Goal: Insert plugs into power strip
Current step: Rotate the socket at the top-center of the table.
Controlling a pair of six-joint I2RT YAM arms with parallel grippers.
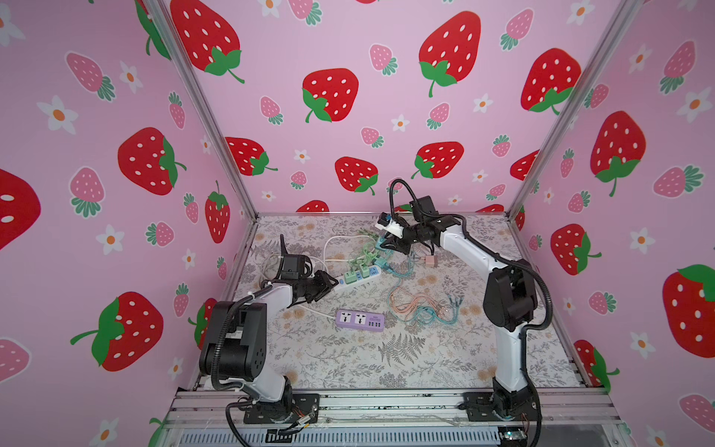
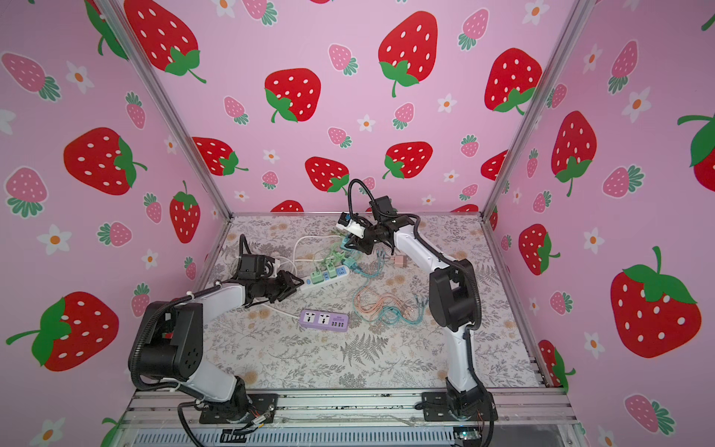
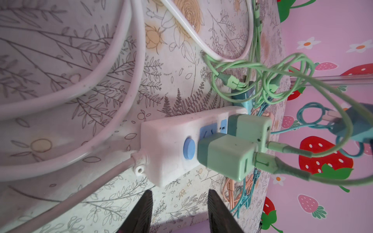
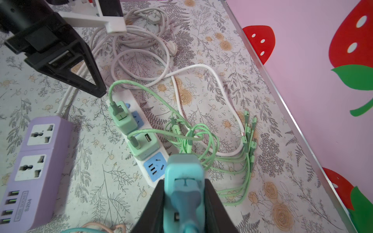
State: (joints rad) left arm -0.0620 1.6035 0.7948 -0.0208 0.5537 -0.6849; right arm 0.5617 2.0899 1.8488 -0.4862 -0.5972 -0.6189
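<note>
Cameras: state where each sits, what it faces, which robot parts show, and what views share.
Top views: high in front, looking down at the table; left arm and right arm show.
Left wrist: on left arm, facing the white power strip's switch end; left gripper open.
Right wrist: on right arm, above that strip; right gripper clamps a teal plug.
Shared by all: the strip with two mint plugs.

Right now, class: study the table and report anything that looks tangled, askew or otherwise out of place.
The mint cables lie in a tangled knot beside the white power strip, crossing a white cord. The peach plug lies alone on the table, not plugged in. Nothing looks damaged or spilled.
</note>
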